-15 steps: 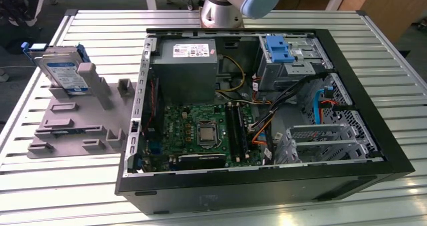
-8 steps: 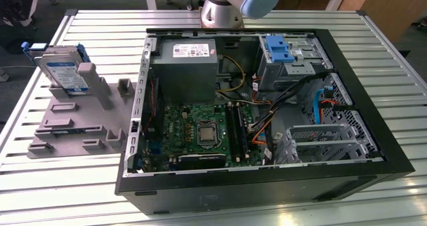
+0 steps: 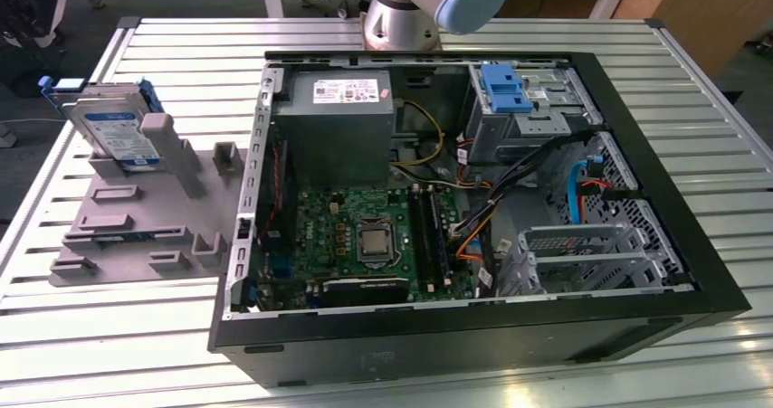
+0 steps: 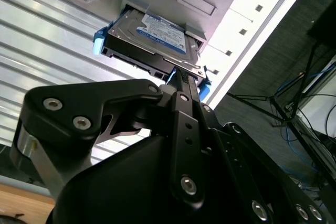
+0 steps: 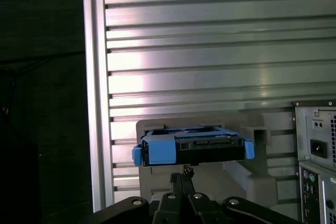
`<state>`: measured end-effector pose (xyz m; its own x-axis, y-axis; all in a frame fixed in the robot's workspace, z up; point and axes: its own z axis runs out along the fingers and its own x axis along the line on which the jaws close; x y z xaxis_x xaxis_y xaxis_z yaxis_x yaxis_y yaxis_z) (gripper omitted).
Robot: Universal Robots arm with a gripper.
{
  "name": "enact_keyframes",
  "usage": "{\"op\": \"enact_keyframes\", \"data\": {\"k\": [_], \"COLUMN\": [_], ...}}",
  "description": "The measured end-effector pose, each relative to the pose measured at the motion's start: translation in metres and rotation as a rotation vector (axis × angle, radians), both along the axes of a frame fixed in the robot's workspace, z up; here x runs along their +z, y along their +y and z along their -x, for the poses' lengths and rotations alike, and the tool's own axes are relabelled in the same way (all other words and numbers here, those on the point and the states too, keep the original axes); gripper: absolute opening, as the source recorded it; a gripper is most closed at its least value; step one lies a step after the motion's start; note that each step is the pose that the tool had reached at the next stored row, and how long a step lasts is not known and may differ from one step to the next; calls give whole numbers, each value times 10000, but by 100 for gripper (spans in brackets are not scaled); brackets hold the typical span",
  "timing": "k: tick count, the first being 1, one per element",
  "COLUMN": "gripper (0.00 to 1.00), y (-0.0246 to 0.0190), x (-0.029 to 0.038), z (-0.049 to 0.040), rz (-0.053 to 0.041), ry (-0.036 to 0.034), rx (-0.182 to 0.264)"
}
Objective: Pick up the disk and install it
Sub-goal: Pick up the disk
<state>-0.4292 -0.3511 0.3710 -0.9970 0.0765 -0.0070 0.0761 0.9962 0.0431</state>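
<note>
**A:** Since the case point(image 3: 483, 340) is lying open already, where are you with this job?

**B:** Very start tbh, the pick-up step. Going left to right in the exterior view: the disk point(image 3: 111, 129) stands on edge, leaning, in a slot of the grey stand point(image 3: 139, 222) on the slatted table point(image 3: 109, 336), outside the case. The metal bays point(image 3: 567, 245) are over on that view's right. Nothing's installed yet.

**A:** And your fingers?

**B:** In the first wrist view my gripper point(image 5: 181, 174) looks pinched together with nothing in it. It's lined up on the disk's blue carrier frame point(image 5: 157, 149) but not touching. I reckon a grab calls for spreading the fingers first. Then they'd need to close squarely on the disk's edges, so it lifts straight out of the slot without tipping the stand.
</note>
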Motion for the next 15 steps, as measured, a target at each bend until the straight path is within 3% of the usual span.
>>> {"op": "enact_keyframes", "data": {"k": [15], "gripper": [11], "y": [0], "x": [0], "z": [0], "rz": [-1], "ry": [-1], "rx": [176]}}
